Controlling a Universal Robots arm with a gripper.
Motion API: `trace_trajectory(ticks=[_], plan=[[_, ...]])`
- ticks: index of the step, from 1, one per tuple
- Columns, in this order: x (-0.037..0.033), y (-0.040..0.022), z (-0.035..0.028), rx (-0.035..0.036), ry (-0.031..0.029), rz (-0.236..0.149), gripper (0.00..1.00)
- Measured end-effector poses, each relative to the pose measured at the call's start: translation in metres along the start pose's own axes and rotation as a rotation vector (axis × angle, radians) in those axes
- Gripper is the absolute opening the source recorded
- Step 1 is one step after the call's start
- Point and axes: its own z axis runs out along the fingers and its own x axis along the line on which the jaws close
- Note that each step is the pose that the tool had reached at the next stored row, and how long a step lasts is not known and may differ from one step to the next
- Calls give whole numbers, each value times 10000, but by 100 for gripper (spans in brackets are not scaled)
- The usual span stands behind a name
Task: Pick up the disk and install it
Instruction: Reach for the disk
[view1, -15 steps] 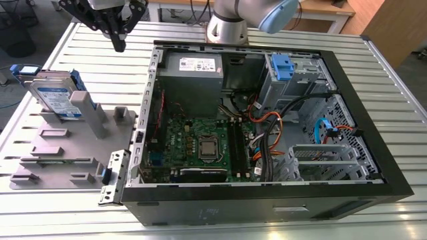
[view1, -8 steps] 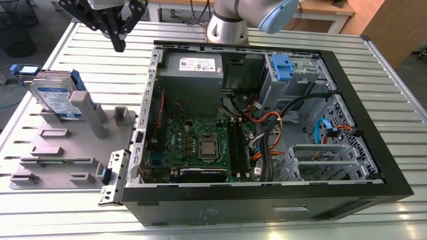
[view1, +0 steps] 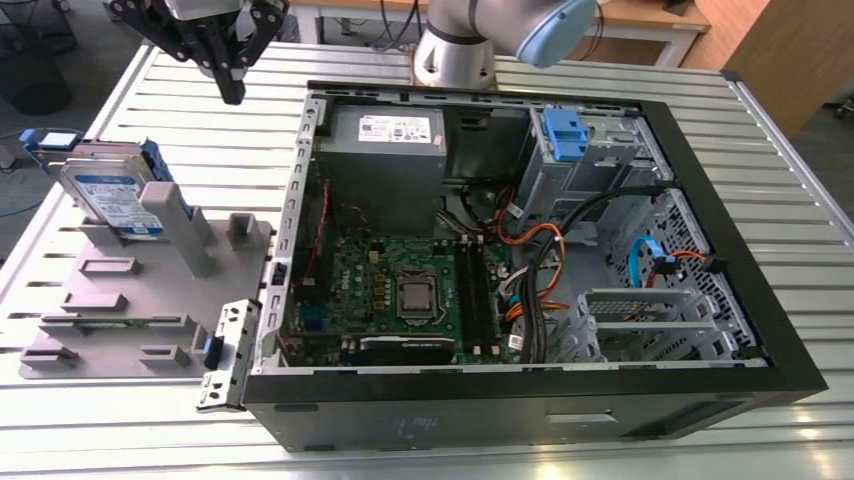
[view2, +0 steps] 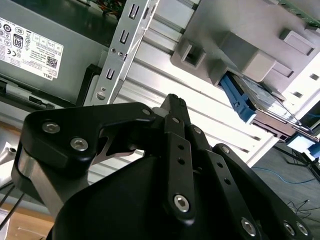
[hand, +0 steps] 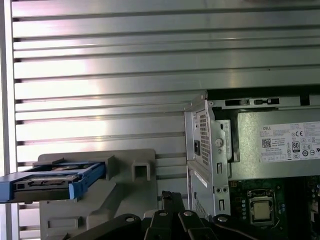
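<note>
Now, disk: likely stiff, heavyish, shock-sensitive; propped in grey rack, frame left.
Hold: across blue side rails.
Gripper: closed, empty, upper left.

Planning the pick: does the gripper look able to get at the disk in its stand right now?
Probably yes. The gripper hangs above bare table, apart from the disk, and nothing lies between them. The disk's upper edges stand free; the grey post covers only its lower corner.

End effector closed on nothing, over slatted tabletop. Disk sits in grey holder.
</note>
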Motion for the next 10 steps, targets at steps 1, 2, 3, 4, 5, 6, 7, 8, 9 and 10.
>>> trace_trajectory(ticks=[1,2,3,4,5,6,7,8,9,10], plan=[[15,-1,1,0,1,-1,11],[30,-3,2,0,0,-1,11],[43,-4,4,0,0,-1,11],[56,-5,4,1,1,-1,11],[68,-6,6,1,0,-1,11],[80,-7,7,1,0,-1,11],[91,-7,8,1,0,-1,11],[106,-9,9,2,0,-2,11],[120,-10,10,2,0,-1,11],[134,-11,10,2,0,-1,11]])
